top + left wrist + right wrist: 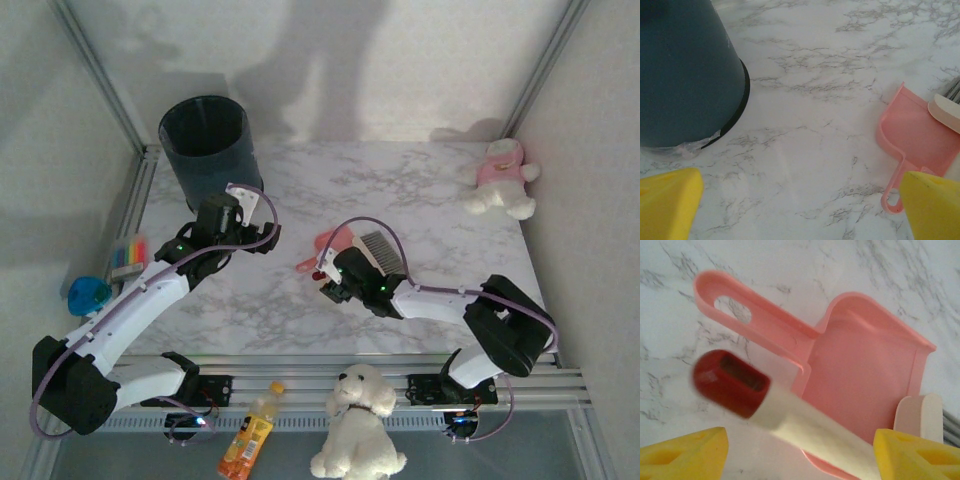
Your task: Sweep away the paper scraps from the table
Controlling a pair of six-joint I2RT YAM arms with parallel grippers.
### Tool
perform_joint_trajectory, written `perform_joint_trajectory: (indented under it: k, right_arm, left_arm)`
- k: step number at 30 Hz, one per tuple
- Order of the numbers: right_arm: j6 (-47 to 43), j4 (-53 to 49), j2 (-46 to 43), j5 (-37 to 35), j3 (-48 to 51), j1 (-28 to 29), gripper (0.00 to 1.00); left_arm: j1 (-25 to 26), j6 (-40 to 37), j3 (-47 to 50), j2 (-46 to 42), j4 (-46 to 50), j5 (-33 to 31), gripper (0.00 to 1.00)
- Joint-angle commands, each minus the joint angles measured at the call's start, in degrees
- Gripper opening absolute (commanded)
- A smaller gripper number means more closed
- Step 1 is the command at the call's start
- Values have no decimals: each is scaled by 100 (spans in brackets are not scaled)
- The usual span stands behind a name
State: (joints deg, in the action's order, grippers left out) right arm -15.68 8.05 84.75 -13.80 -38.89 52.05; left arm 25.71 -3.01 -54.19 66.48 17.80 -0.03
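colour and pattern reference

tabletop (420,190): white, with grey marble veining. rail frame (330,362): silver.
bin (205,150): plain dark blue-grey.
dustpan (865,380): plain pink.
brush (790,422): cream handle, red end cap, grey bristles.
left gripper (800,205) and right gripper (800,455): yellow jaws.
left arm (130,310) and right arm (440,298): white links, black joints; cables (262,243) purple.
block (128,256): multicolour stripes.
plush toy (505,180): white with a pink top.
plush dog (358,425): white, with a dark collar.
bottle (248,435): orange, yellow cap.
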Motion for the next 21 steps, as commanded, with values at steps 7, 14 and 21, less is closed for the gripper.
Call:
perform_joint_trajectory:
  k: [7,14,21]
  right_arm:
    - [198,-7,-579,163,68,-49,78]
    - [790,531,-1021,-722,327,-322,78]
    - [1368,411,-1117,-2222,273,-633,78]
  left_arm:
    - [-47,-78,84,-18,46,-62,100]
    - [-40,432,-95,48,-24,-627,99]
    - [-41,928,337,-153,-916,-2004,100]
